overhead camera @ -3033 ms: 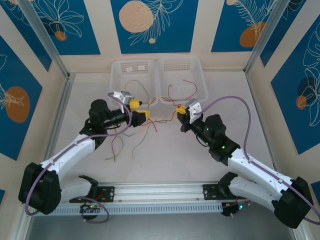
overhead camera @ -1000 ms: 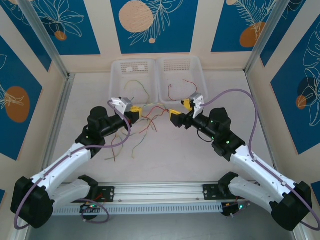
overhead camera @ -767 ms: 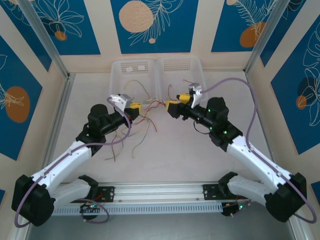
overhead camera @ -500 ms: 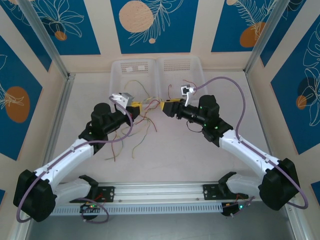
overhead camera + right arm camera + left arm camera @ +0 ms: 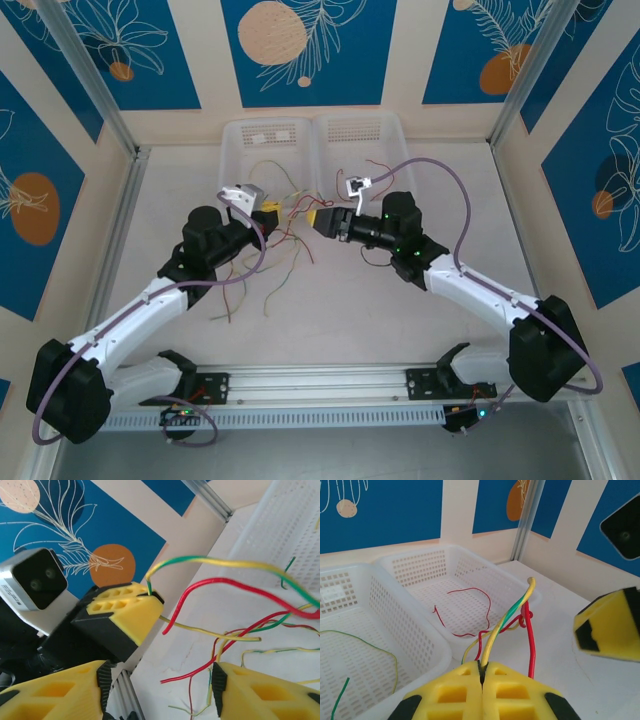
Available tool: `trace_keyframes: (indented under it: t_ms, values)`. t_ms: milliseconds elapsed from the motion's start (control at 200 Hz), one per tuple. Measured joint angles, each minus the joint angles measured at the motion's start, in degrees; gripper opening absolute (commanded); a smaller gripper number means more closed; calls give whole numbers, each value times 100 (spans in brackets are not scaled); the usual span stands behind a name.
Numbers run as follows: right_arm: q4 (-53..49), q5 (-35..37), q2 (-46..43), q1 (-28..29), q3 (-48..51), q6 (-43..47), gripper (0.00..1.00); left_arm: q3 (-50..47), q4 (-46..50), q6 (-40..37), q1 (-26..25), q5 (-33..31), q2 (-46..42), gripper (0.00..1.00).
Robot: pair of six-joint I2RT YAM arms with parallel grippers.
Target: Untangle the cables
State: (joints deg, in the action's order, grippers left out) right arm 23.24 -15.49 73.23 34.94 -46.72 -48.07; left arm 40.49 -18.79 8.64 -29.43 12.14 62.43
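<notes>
Left wrist: gripper pinches 1 thin yellow-green cable (curly red cable alongside).

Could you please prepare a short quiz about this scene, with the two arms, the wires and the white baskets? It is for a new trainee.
1. True or false: the left pincer is shut on a yellow-green wire.
2. What colour is the curly wire lying inside the right basket? A red, B blue, C black.
3. Fill in the missing word: the jaws of the right pincer stand ____.

Key: 1 true; 2 A; 3 open.
</notes>
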Motion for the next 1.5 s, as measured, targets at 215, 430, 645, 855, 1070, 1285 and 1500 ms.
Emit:
trace_keyframes:
  t_ms: [215, 430, 645, 855, 1070, 1285, 1500]
  values:
    - [256, -48, 457, 37, -39, -232, 69, 0, -2, 0, -4, 4, 0, 0]
    - [597, -107, 1043, 146, -463, -404, 68, 0, 0, 2, -20, 44, 0, 0]
    - [809, 28, 1364, 203, -761, -581, 21, -7, -4, 11, -39, 48, -2, 0]
    - [485, 348, 1436, 216, -911, -483, 0, -11, 0, 24, -50, -31, -79, 0]
    - [-304, 501, 1187, 219, -922, 219, 0, -61, 101, 22, -72, -1097, -315, 0]
    - [-1156, 774, 470, 42, -879, 931, 0, -127, 323, 44, -70, -2426, -428, 0]
    - [-1547, 1019, -155, -553, -487, 1134, 0, -170, 391, 87, -59, -3005, -634, 0]
